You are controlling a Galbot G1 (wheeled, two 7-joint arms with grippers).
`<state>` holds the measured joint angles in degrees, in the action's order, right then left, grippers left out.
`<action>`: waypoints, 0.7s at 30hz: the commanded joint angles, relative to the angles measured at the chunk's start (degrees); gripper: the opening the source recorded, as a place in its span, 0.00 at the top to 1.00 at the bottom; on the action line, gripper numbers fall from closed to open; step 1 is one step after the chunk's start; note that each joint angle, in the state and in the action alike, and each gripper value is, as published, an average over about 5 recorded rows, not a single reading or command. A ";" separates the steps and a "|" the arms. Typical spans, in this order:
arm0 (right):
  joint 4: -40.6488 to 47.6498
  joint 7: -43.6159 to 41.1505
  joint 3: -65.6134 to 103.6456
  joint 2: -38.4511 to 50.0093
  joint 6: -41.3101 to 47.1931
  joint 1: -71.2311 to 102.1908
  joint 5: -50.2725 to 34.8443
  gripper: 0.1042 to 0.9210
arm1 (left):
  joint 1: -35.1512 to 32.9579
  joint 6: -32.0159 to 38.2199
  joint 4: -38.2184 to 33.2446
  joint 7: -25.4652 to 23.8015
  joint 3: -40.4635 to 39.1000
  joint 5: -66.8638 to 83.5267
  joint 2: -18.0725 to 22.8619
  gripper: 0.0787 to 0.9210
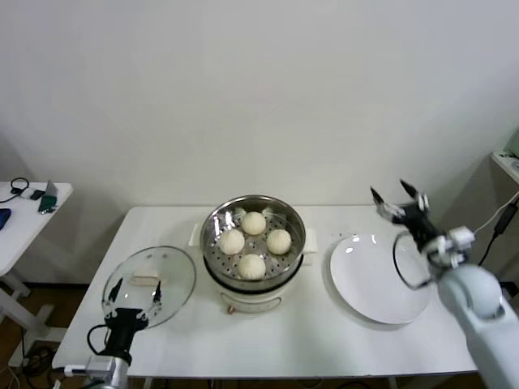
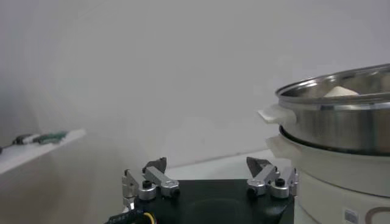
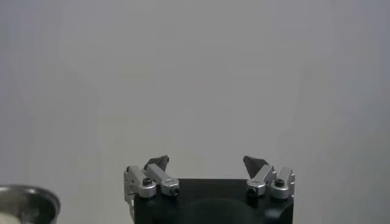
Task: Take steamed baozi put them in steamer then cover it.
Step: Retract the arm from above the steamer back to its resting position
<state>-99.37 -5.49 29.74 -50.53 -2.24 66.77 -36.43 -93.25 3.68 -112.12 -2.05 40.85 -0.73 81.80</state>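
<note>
Four steamed baozi (image 1: 254,240) sit in the steamer (image 1: 293,219); the cover (image 1: 150,285) lies at its 8 o'clock; left tool (image 1: 135,293) and right tool (image 1: 397,197) both gape, empty.

white table (image 1: 324,340) | empty white plate (image 1: 369,284) on it, right side | side table (image 1: 24,215) at left with small items

We saw the room evenly and softly lit, the pale wall dimming toward the left edge of the frame. Small glints marked the white plate (image 1: 375,284) at right and the glass cover (image 1: 150,285) at lower left. Shadows beneath the steamer (image 1: 254,243) were faint. The wrist views looked hazy, their backgrounds washed grey.
</note>
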 commanded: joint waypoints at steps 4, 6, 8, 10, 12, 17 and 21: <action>-4.53 -1.75 13.54 -21.05 -18.14 27.85 6.89 0.12 | 0.64 1.00 -0.29 1.33 0.06 -5.53 -2.52 0.12; -4.83 -1.73 12.83 -22.94 -19.61 28.67 7.61 0.12 | 0.69 1.19 -0.45 1.67 -0.02 -6.49 -2.69 0.12; -4.86 -1.70 12.08 -24.62 -21.60 29.36 8.95 0.12 | 0.82 1.41 -0.54 1.99 -0.14 -7.77 -2.75 0.12; -4.73 -1.68 11.46 -25.74 -23.57 29.85 10.31 0.12 | 0.93 1.53 -0.77 2.26 -0.24 -9.05 -2.76 0.12; -4.93 -1.67 10.97 -26.53 -24.96 30.44 11.00 0.12 | 1.00 1.59 -1.12 2.70 -0.26 -10.39 -2.88 0.12; -5.62 -1.37 10.56 -27.84 -26.21 31.50 11.39 0.12 | 1.59 3.38 -1.19 6.49 0.57 -21.60 -5.03 0.12; -4.81 -0.68 10.00 -27.97 -26.19 31.75 11.72 0.12 | 1.97 4.78 0.38 10.51 1.00 -37.56 -8.24 0.12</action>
<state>-103.86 -6.52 38.94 -73.32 -23.28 93.91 -27.21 -91.68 6.15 -113.02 2.41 41.32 -13.88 77.84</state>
